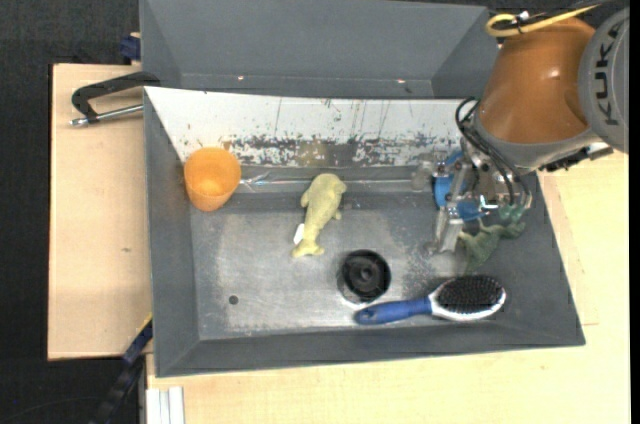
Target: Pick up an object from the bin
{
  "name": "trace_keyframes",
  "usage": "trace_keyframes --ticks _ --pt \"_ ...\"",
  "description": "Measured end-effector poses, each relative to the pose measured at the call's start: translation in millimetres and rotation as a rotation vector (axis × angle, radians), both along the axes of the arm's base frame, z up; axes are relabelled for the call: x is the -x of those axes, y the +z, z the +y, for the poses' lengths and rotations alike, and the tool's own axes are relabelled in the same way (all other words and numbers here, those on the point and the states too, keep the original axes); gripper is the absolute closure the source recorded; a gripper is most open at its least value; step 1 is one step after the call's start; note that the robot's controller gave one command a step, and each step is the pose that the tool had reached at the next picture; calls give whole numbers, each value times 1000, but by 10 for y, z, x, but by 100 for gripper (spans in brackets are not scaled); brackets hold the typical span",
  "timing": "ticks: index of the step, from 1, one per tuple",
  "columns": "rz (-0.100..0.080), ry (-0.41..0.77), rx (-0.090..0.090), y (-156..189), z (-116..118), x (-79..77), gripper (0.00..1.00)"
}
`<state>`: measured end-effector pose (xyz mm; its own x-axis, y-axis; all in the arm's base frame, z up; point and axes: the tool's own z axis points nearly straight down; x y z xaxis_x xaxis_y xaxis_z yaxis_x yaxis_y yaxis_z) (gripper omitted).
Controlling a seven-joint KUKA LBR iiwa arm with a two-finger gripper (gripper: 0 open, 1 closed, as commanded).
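Arm's gripper [460, 237] was low at the right end of the bin [260, 287], near the floor, under the orange wrist cover [535, 87]. A dark green toy-like thing [497, 232] sat touching or just beside it on its right, couldn't tell which. Jaw state: couldn't tell. The blue-handled hairbrush [440, 304] lay near the front wall, with the black round cap [364, 274] just left of it. The yellow toy animal [320, 210] was mid-bin and the orange cup [211, 178] far left, by the back wall.
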<state>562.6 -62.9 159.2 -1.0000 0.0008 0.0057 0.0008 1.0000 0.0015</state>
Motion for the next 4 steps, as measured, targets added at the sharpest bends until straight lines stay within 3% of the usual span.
trace_keyframes --ticks 1,2,3,4 --pt "-2 173 -3 -587 722 256 0" --pt "0 190 0 -897 671 418 0" --pt "-5 191 1 -845 669 394 100" --pt "-21 143 1 623 672 266 100"
